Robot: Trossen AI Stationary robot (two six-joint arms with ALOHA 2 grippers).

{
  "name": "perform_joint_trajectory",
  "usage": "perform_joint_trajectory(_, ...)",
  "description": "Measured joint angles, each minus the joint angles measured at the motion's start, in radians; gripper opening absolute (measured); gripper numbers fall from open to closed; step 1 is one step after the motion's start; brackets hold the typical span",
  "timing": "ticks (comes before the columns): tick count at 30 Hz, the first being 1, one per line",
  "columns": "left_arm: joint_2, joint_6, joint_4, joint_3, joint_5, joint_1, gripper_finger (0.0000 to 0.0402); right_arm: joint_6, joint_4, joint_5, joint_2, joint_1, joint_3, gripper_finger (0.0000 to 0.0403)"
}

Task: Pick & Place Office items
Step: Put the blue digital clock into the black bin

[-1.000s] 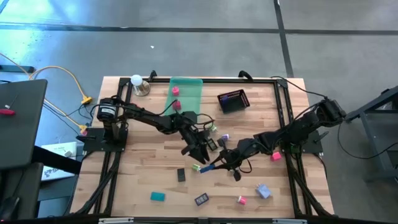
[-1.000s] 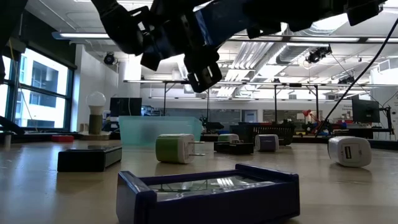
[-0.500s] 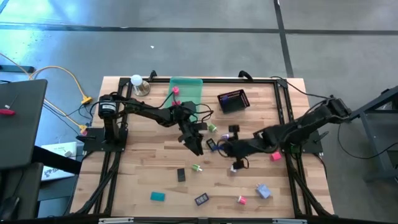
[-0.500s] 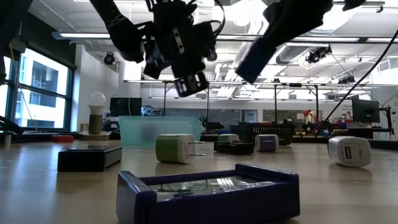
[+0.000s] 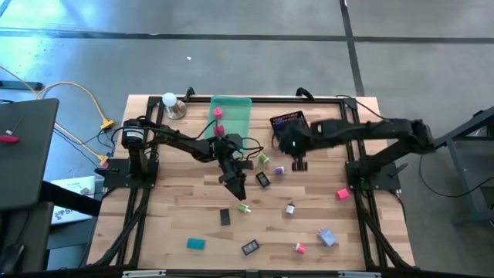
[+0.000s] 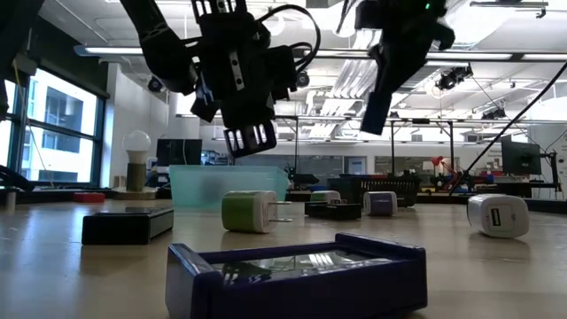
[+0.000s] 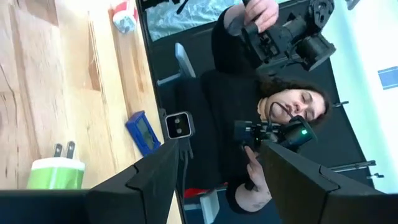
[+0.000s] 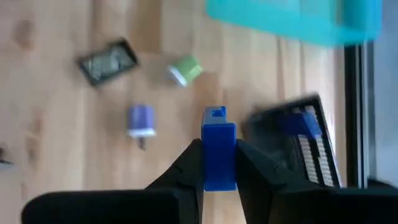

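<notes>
Right hand (image 8: pixel 219 163) is clamped on a blue block (image 8: pixel 218 148), carrying it up by the black basket (image 5: pixel 289 123); looks like the drop-in comes next. Left hand (image 5: pixel 237 185) hovers mid-table, open and empty

tray (image 5: pixel 231 116) left of mesh basket (image 5: pixel 289 124), office items (image 5: pixel 262 179) scattered before both

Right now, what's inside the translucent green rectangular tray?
The translucent green rectangular tray holds a small pink piece by one edge and another pink piece near its front end. The left arm crosses that end, possibly hiding more.
</notes>
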Motion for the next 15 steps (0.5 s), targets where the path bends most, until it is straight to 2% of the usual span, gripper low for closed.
perform_joint_trajectory(6, 0.000, 0.023, 0.000, -0.015, -0.009, -0.020, 0.0220, -0.156, 0.046, -0.150, 0.010, -0.200, 0.000, 0.0059)
perform_joint_trajectory(10, 0.000, 0.023, -0.003, -0.030, -0.042, -0.035, 0.0220, -0.279, 0.032, -0.160, 0.009, -0.275, 0.000, 0.0059)
perform_joint_trajectory(15, 0.000, 0.026, -0.002, -0.031, -0.132, -0.067, 0.0220, -0.386, 0.033, -0.164, 0.010, -0.358, 0.000, 0.0059)
